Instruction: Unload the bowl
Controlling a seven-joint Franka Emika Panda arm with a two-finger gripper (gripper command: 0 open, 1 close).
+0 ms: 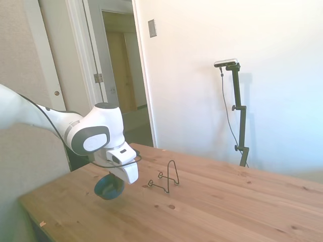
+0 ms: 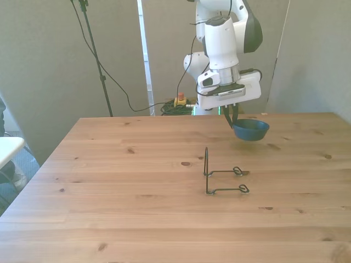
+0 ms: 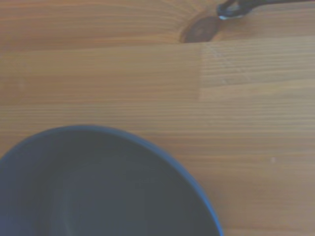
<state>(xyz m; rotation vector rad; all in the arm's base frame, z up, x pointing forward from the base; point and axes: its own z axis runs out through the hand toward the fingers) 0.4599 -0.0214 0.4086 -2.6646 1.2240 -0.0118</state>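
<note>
The claw [image 2: 235,121] pinches the rim of the teal-blue bowl [image 2: 251,130], which hangs just under it, above the desk [image 2: 137,181]. The wire rack [image 2: 224,174] stands apart, so the bowl looks ready to go straight down.

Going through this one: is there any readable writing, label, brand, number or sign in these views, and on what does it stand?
None can be read.
bowl: plain teal, no marking, same in the wrist view.
wire rack: bare black wire.
white arm: no legible brand or label in either view.
wall plate: blank.
table: only wood grain and knots.
</note>
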